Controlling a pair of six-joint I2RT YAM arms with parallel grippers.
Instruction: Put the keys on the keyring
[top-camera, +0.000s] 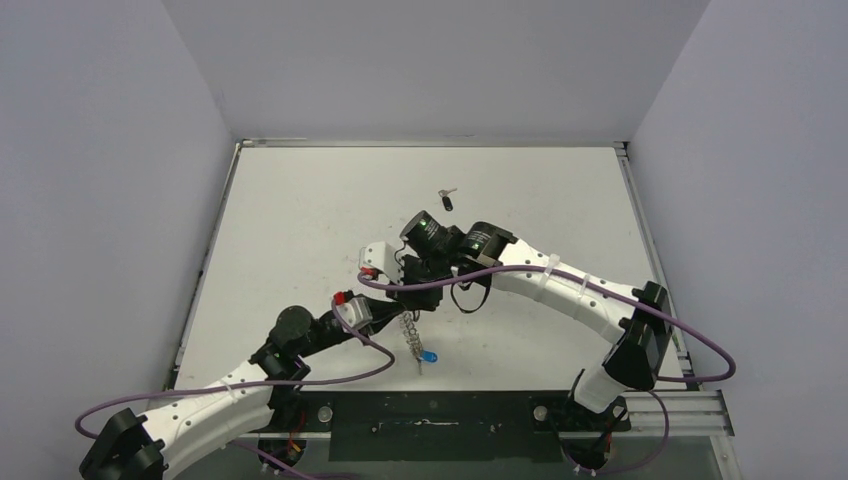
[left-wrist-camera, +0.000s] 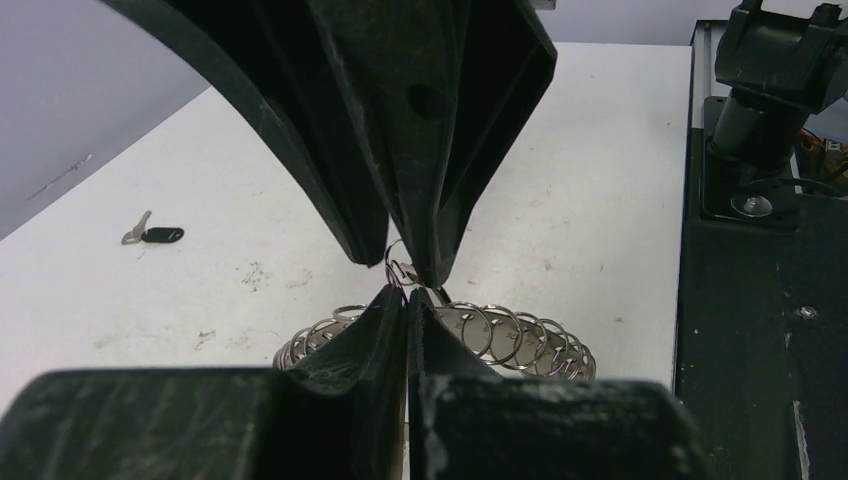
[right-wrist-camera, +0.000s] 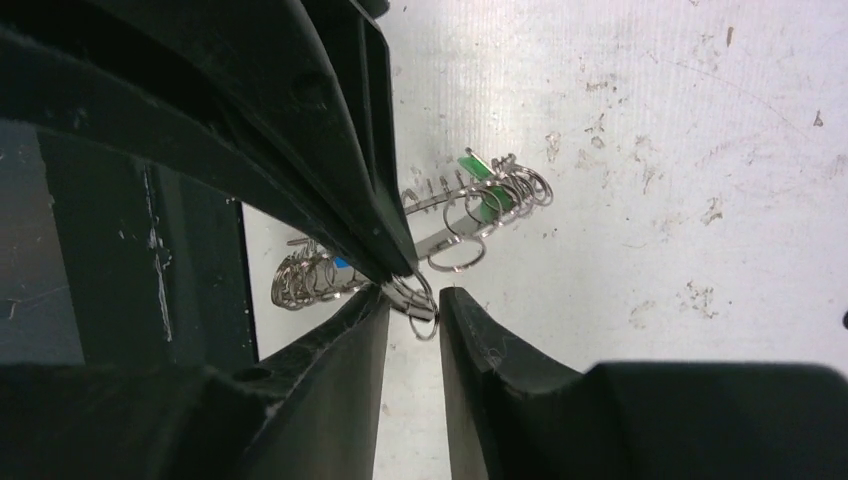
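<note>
At the centre of the white table (top-camera: 300, 210), toward its near edge, the two grippers were positioned tip to tip above the keyring (top-camera: 408, 335). The left gripper (left-wrist-camera: 407, 298) was clenched fully, its fingers pressed together with no gap, and one small loop of the keyring was pinched at their tips. The right gripper (right-wrist-camera: 416, 297) was shown by its own wrist camera with a narrow gap between its fingers. A loop of the ring was seen in that gap, against one finger and clear of the other, so nothing was clamped by this tool. The rest of the keyring, a curved string of silvery loops, was seen hanging in the air beneath the fingers. A blue-headed key (top-camera: 428, 357) was shown at the ring's near end, and a green-headed key (right-wrist-camera: 478, 168) was seen among its loops. One black-headed key (top-camera: 446, 202) was seen lying flat on the table, well apart from the ring, on the far side of the grippers.
</note>
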